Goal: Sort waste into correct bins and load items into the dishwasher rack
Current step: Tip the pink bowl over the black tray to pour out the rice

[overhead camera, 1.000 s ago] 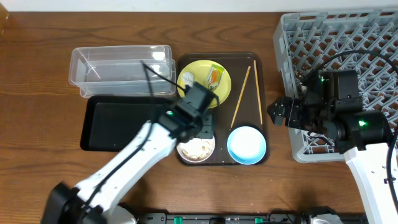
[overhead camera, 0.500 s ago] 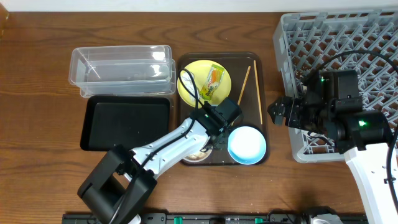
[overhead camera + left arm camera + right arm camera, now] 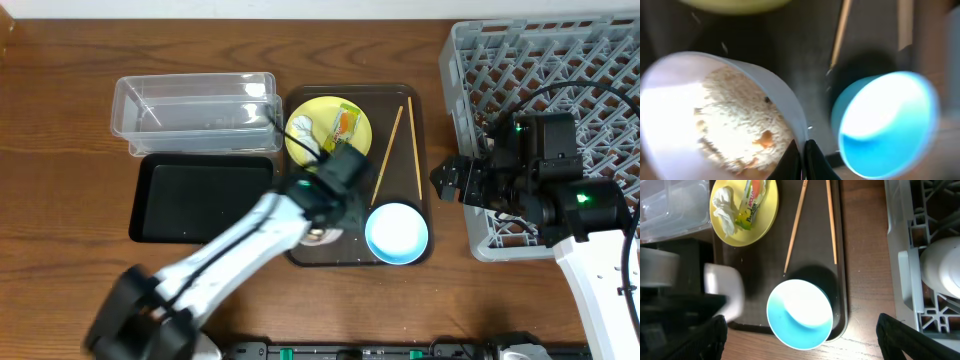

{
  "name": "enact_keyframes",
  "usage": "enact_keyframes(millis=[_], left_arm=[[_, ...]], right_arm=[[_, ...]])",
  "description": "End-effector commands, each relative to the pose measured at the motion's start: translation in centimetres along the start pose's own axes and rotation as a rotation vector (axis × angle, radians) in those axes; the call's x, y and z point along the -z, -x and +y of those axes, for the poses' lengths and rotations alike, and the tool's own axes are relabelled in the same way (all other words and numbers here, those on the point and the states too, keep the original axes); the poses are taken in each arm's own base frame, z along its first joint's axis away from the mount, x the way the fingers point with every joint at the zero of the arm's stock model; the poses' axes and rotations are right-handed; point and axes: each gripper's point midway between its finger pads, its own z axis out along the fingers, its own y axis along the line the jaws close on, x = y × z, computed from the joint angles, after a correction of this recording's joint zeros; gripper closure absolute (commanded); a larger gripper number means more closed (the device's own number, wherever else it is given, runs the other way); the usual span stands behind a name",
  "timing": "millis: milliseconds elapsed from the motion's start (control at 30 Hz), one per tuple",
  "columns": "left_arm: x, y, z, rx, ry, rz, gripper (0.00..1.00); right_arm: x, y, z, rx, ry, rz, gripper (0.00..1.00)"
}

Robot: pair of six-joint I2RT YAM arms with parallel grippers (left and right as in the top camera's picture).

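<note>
Hiding most of the white bowl (image 3: pixel 325 238): left arm (image 3: pixel 250 240).

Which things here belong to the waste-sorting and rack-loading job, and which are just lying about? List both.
Job in hand: crumpled wrapper, packet, rice, yellow plate, white bowl, light-blue bowl, chopsticks, clear tub, black tray, dishwasher rack.

Lying about: dark brown serving tray, wooden table.

Overhead, the left hand (image 3: pixel 803 155) hides most of the white bowl (image 3: pixel 325 238) beneath it; its wrist view is motion-blurred, the yellow plate (image 3: pixel 735 4) beyond the hand cropped
</note>
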Motion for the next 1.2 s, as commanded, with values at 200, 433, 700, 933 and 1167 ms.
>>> enact_keyframes(millis=[200,433,700,933,1167], left_arm=[[8.4,5.0,5.2,0.172,-0.376,-0.047,0.94],[11.5,5.7,8.5,0.226,-0.808,-0.083,0.94],[13.6,6.4,12.7,0.318,-1.094,-0.219,0.94],[13.0,6.4,15.0,0.405,-1.106,-0.241,0.94],[12.4,6.5,15.6,0.384,-1.055,-0.258,0.93]], right_arm=[[0.4,0.2,0.5,0.001,0.003,-0.010,0.07],[0.4,0.2,0.5,0.001,0.003,-0.010,0.07],[0.4,0.2,0.5,0.000,0.003,-0.009,0.07],[0.4,0.1,0.4,-0.001,0.001,-0.003,0.07],[0.4,0.1,0.4,-0.002,0.001,-0.002,0.08]])
